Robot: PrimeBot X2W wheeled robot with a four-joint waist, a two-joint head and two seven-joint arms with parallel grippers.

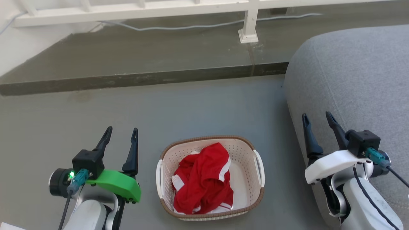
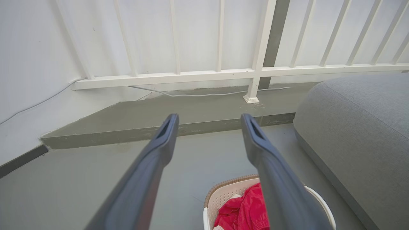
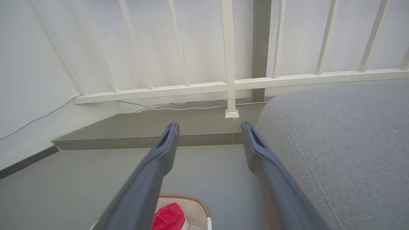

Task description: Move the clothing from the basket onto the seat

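Red clothing (image 1: 204, 180) with white trim lies bunched in the cream perforated basket (image 1: 248, 153), which stands on the grey floor between my two arms. The grey seat (image 1: 358, 76) rises at the right. To the left of the basket my left gripper (image 1: 121, 132) hangs open, holding nothing. My right gripper (image 1: 318, 118) is open too, over the seat's left edge. The left wrist view looks past the open left gripper (image 2: 209, 118) at the basket (image 2: 223, 193), the clothing (image 2: 247, 210) and the seat (image 2: 361, 127). In the right wrist view the right gripper (image 3: 209, 127) stands open over floor, with clothing (image 3: 169, 217) and seat (image 3: 345, 134) below.
A raised concrete step (image 1: 140, 60) runs across the back, bearing a white railing (image 1: 127, 11) with a post foot (image 1: 248, 35) and a pale cable (image 1: 191, 27). A white wall (image 1: 19, 48) closes the left. Open floor lies ahead of the basket.
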